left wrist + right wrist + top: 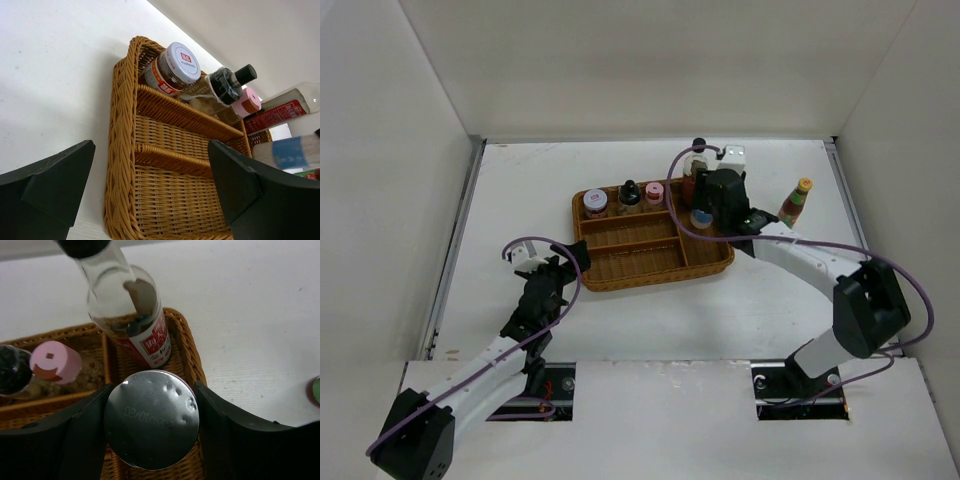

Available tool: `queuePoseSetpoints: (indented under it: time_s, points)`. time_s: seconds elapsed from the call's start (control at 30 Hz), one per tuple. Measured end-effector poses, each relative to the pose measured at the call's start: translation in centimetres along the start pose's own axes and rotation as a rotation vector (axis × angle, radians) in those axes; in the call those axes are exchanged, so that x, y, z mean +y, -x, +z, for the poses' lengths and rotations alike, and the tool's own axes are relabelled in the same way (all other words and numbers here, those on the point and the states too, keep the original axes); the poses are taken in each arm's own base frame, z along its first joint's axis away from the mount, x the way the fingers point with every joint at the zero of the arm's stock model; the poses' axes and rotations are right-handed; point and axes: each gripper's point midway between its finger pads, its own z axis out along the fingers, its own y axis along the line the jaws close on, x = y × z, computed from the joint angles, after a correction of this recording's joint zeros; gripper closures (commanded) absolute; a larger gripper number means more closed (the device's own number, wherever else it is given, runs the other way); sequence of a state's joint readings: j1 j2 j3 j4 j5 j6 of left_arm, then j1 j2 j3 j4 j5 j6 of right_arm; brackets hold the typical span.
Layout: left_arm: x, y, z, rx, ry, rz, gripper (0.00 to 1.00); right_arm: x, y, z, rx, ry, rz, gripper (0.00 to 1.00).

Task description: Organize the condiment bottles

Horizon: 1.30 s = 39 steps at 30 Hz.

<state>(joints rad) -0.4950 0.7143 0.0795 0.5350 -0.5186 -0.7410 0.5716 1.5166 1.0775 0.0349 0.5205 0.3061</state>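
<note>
The silver-capped bottle [151, 419] is pinched upright, cap upward, by the right claw [152, 426] in the right compartment of the wicker tray [630, 258], toward the far edge of the counter [520, 200], beside the dark-sauce bottle [150, 342]. The left claw [150, 200] is spread.

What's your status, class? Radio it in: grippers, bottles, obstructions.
Left gripper open, empty, beside tray. Right gripper shut on silver-capped bottle in tray's right compartment. Tall dark-sauce bottle close behind it. Yellow-capped bottle outside tray.

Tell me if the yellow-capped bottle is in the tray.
No, the bottle stands on the table, right of the tray.
</note>
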Motion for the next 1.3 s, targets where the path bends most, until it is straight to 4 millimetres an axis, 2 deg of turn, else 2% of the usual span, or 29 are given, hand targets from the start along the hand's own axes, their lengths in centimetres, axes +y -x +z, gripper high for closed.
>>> queuePoseSetpoints:
  time_s: [0.17, 0.27, 0.3, 0.43, 0.53, 0.6, 0.67, 0.77, 0.83, 0.93, 1.0, 1.07, 1.2, 1.3]
  points:
    - [0.1, 0.1, 0.0, -0.003, 0.002, -0.001, 0.00, 0.5, -2.6, 2.0, 0.037, -0.006, -0.021, 0.44]
    - [0.1, 0.1, 0.0, -0.002, 0.003, -0.001, 0.00, 0.7, -3.2, 2.8, 0.035, -0.007, -0.020, 0.28]
    - [0.1, 0.1, 0.0, -0.002, 0.003, -0.001, 0.00, 0.8, -3.2, 3.0, 0.032, -0.006, -0.018, 0.19]
    - [0.1, 0.0, 0.0, -0.002, 0.004, 0.000, 0.00, 1.2, -2.1, 3.1, -0.010, 0.004, 0.007, 0.04]
    - [0.1, 0.0, 0.0, 0.000, 0.004, 0.001, 0.00, 1.0, -1.2, 2.4, -0.023, 0.004, 0.014, 0.00]
    - [0.1, 0.0, 0.0, 0.000, 0.003, 0.000, 0.00, 0.4, -0.1, 1.0, -0.046, 0.009, 0.033, 0.00]
    - [0.1, 0.0, 0.0, 0.000, 0.003, 0.000, 0.00, -0.9, 1.6, -1.2, -0.085, 0.013, 0.062, 0.00]
    - [0.1, 0.0, 0.0, 0.002, 0.001, 0.000, 0.00, -4.8, 5.6, -4.3, -0.192, -0.029, 0.144, 0.00]
    - [0.0, 0.0, 0.0, 0.002, 0.001, -0.002, 0.00, -9.0, 8.0, -5.8, -0.271, -0.118, 0.203, 0.00]
    - [0.0, -0.1, 0.0, 0.003, 0.001, -0.005, 0.00, -15.0, 9.2, -6.8, -0.331, -0.282, 0.250, 0.00]
    - [0.0, -0.1, 0.0, 0.006, 0.001, -0.006, 0.00, -17.8, 8.9, -6.4, -0.324, -0.367, 0.251, 0.00]
    - [0.1, -0.2, 0.0, 0.008, 0.002, -0.004, 0.00, -19.5, 7.7, -5.3, -0.277, -0.429, 0.230, 0.00]
    - [0.1, -0.2, 0.0, 0.009, 0.002, -0.004, 0.00, -21.2, 4.2, -2.3, -0.151, -0.496, 0.169, 0.00]
    - [0.1, -0.2, 0.0, 0.008, 0.002, -0.004, 0.00, -22.1, 2.3, -0.7, -0.086, -0.520, 0.139, 0.00]
